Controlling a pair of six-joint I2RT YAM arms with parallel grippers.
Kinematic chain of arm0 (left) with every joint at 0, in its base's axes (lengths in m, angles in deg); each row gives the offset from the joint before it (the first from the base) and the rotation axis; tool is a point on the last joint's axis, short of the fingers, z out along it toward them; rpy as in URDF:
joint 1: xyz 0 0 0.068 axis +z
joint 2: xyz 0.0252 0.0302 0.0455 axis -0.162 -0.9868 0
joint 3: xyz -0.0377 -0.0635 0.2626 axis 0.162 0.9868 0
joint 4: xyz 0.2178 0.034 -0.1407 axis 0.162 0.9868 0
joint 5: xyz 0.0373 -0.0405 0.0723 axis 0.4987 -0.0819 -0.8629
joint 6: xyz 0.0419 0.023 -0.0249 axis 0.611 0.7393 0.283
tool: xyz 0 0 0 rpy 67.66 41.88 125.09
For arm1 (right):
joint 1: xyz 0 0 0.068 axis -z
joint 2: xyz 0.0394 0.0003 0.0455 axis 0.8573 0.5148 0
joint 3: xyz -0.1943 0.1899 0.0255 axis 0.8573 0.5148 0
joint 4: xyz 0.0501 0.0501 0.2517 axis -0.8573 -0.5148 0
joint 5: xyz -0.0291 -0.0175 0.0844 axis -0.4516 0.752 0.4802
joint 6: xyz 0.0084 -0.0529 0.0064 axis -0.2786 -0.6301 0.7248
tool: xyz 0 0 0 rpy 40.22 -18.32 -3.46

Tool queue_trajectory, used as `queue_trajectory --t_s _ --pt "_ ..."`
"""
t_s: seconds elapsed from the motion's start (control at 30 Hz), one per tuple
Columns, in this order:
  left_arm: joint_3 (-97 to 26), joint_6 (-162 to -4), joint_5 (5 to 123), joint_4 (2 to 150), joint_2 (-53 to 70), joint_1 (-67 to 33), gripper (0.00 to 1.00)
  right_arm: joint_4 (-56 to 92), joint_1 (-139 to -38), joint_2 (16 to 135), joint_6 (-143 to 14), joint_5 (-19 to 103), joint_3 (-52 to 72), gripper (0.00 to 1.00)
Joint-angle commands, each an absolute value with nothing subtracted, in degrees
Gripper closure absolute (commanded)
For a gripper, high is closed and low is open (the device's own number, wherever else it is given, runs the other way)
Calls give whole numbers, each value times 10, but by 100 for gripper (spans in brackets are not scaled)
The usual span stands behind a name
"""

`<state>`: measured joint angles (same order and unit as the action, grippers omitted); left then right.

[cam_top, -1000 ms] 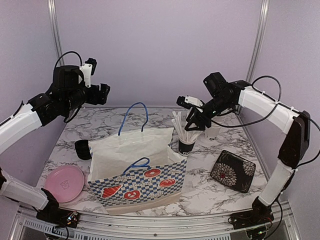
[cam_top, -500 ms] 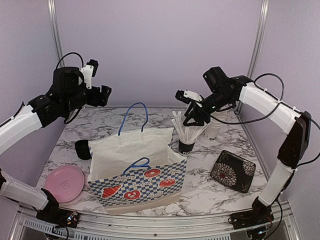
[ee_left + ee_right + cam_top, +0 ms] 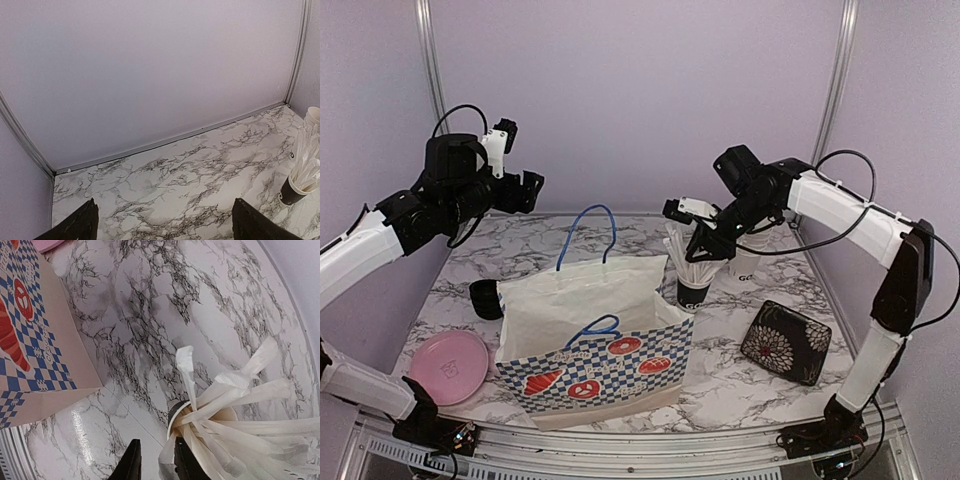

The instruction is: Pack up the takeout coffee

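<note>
A stack of white paper cups with black lettering (image 3: 748, 270) stands at the back right, its top hidden behind my right arm. White cup rims (image 3: 313, 116) also show at the right edge of the left wrist view. My right gripper (image 3: 697, 240) (image 3: 157, 461) hangs over the small black cup of white straws (image 3: 694, 291) (image 3: 200, 415). Its fingers stand a narrow gap apart with one wrapped straw end (image 3: 167, 462) between them, against the right finger only. My left gripper (image 3: 525, 188) (image 3: 165, 230) is raised at the back left, wide open and holding nothing.
A paper bag (image 3: 595, 330) with blue handles and a checked print stands open mid-table. A pink plate (image 3: 448, 366) lies front left, a low stack of black rings (image 3: 485, 298) behind it. A black flowered box (image 3: 785, 342) lies front right.
My right gripper has shifted left and a little lower over the straw cup, and its jaws have narrowed around a straw end. The left arm has barely moved.
</note>
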<state>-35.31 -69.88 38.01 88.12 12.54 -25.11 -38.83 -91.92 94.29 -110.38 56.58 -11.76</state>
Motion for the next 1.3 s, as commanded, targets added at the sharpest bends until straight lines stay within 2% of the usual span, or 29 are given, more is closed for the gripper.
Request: queue_trajectory --t_s 0.0,0.1,0.6,0.77,1.27 --pt "-348 -694 388 860 139 -248 7 -399 -929 949 -1098 559 -128 86" --pt "-347 -692 388 860 138 -248 7 -403 -929 945 -1098 564 -136 100" --pt "-345 -685 391 859 128 -248 7 -417 -929 898 -1097 584 -162 100" --pt "-343 -678 389 860 127 -248 7 -442 -929 886 -1103 583 -207 100" --pt "-342 -673 385 857 115 -248 7 -517 -895 779 -1150 786 -317 100"
